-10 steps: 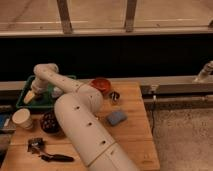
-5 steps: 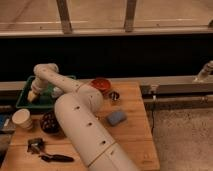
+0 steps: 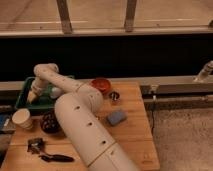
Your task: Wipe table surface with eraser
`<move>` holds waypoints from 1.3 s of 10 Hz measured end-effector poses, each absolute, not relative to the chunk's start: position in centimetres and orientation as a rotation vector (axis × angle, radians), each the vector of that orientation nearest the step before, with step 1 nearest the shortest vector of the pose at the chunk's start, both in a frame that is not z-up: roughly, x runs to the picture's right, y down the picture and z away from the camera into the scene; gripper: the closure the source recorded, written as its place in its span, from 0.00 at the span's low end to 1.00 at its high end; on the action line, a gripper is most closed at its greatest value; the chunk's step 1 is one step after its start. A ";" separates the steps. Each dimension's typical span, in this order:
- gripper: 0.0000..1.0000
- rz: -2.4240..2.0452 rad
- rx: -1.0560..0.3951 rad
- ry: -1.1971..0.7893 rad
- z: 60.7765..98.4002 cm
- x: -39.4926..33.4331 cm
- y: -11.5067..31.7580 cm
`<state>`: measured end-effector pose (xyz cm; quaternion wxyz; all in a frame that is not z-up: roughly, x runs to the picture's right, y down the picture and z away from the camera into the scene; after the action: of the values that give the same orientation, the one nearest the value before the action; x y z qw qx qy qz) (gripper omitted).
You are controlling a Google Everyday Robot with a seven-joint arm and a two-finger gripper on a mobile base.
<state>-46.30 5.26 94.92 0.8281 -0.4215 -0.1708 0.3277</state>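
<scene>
The blue eraser [image 3: 117,118] lies on the wooden table [image 3: 135,135] at the middle right, a little right of my white arm [image 3: 75,107]. The arm reaches back and left over the table. My gripper [image 3: 32,97] hangs down over the green tray [image 3: 22,100] at the back left, far from the eraser.
A red bowl [image 3: 101,85] and a small dark cup [image 3: 114,96] stand at the back of the table. A white cup [image 3: 22,119] and a dark round object [image 3: 49,122] sit at the left. A metal clip [image 3: 35,145] and a black tool [image 3: 56,158] lie at the front left.
</scene>
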 end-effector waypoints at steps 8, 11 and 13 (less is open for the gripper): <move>1.00 0.689 -0.856 -0.328 95.6 -45.6 5.3; 1.00 0.689 -0.857 -0.329 95.5 -45.6 5.3; 1.00 0.689 -0.857 -0.329 95.5 -45.6 5.3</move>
<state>-45.63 5.34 95.54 0.8397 -0.4054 -0.1554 0.3261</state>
